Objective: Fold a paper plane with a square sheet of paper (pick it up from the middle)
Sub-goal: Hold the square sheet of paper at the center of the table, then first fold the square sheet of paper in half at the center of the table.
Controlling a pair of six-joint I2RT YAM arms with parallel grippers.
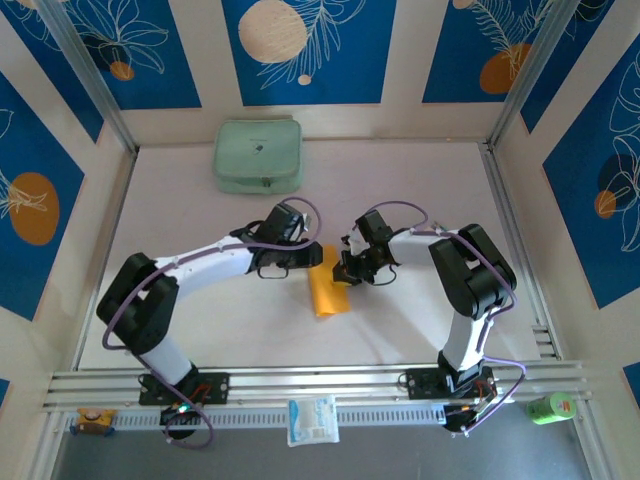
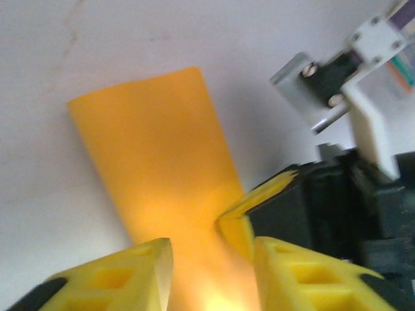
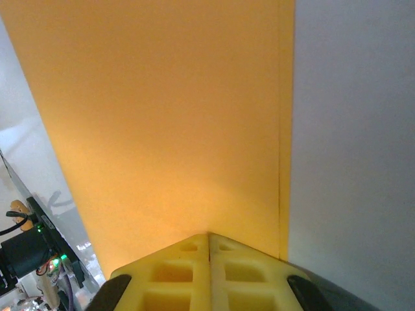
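Right gripper (image 1: 341,272) crowds the paper (image 1: 325,295) — near table (image 1: 250,340) seemingly open.

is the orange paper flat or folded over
Folded over: the paper looks like a narrow strip with a doubled edge.

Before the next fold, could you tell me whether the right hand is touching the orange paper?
Touching: right wrist view shows the right hand shut on the orange paper, no gap.

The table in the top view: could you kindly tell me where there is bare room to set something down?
Free: the far right of the table, between the green pouch and the right rail; also the near strip between the arm bases. Crowded: the middle, where the left claw and right claw meet at the orange paper.
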